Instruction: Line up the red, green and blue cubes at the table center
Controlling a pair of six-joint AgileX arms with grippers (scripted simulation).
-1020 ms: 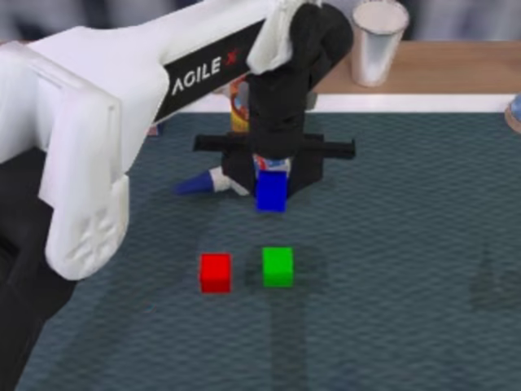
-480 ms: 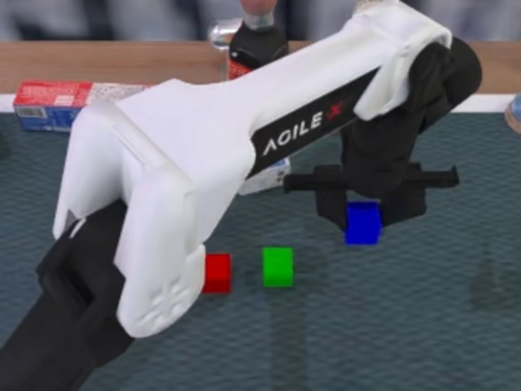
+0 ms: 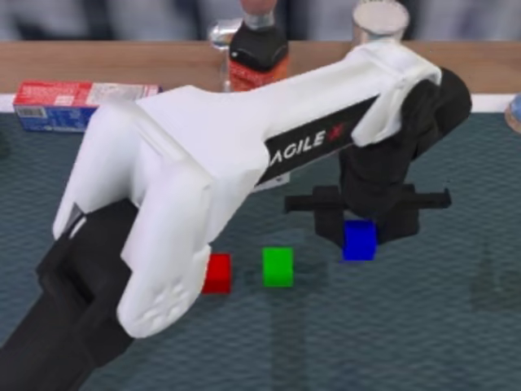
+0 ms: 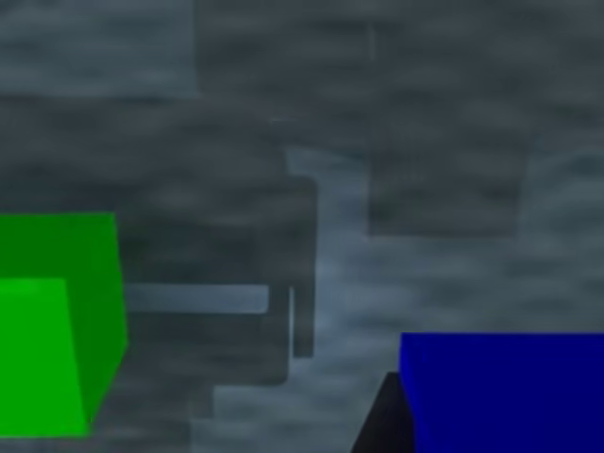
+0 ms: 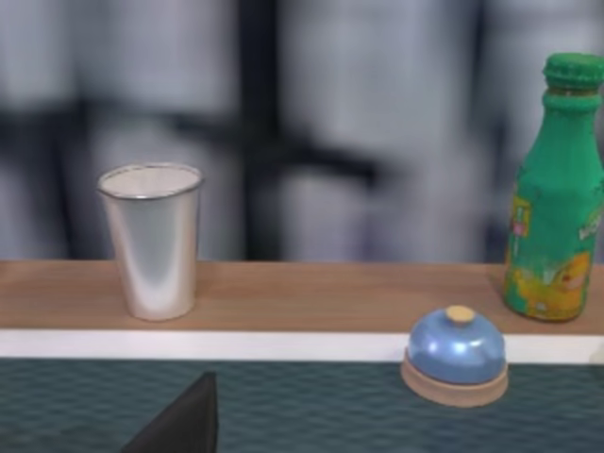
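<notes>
My left end effector (image 3: 359, 238) pinches the small bright blue cube (image 3: 359, 240) above the dark teal woven tabletop (image 3: 423, 326), having swung it in the last second from the far side to just right of the small bright green cube (image 3: 278, 266) and dropped lower. Beyond that, further to its left, sits the small bright red cube (image 3: 216, 272), partly under my arm. The row looks nearly complete; only setting blue down remains. My right end effector is out of sight.
</notes>
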